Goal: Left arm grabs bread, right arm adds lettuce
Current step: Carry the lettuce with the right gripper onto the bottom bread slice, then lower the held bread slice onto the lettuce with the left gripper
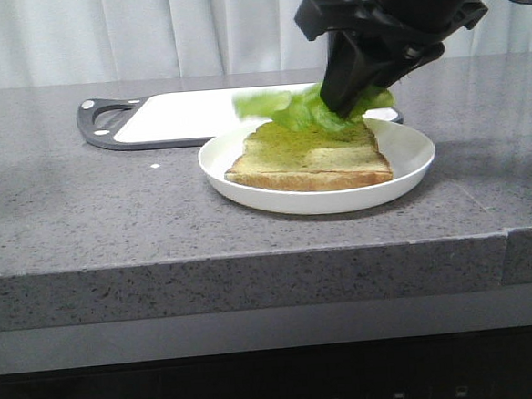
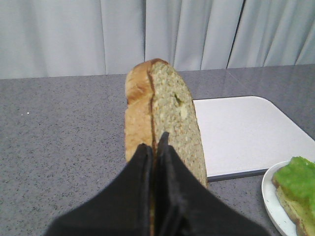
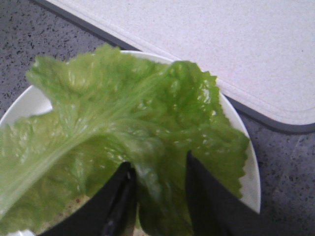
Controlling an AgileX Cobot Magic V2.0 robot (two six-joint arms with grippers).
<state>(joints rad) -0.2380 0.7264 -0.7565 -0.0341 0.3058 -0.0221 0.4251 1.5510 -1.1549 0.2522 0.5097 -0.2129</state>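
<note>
My left gripper (image 2: 155, 142) is shut on the bread (image 2: 172, 113), a thick tan slice with a brown crust and a small dent in its face. It holds the slice upright and edge-on above the counter; this gripper is out of the front view. My right gripper (image 1: 341, 103) hangs over the far edge of the white plate (image 1: 410, 167). Its jaws (image 3: 158, 167) pinch the green ruffled lettuce (image 3: 128, 113), which spreads out just above a flatter bread slice (image 1: 313, 160) on the plate. The lettuce (image 1: 296, 113) also shows in the left wrist view (image 2: 298, 179).
A white cutting board (image 1: 178, 114) with a dark rim and handle lies behind the plate on the grey counter; it also shows in both wrist views (image 2: 241, 132) (image 3: 221, 44). Curtains hang behind. The counter's front edge is near the plate.
</note>
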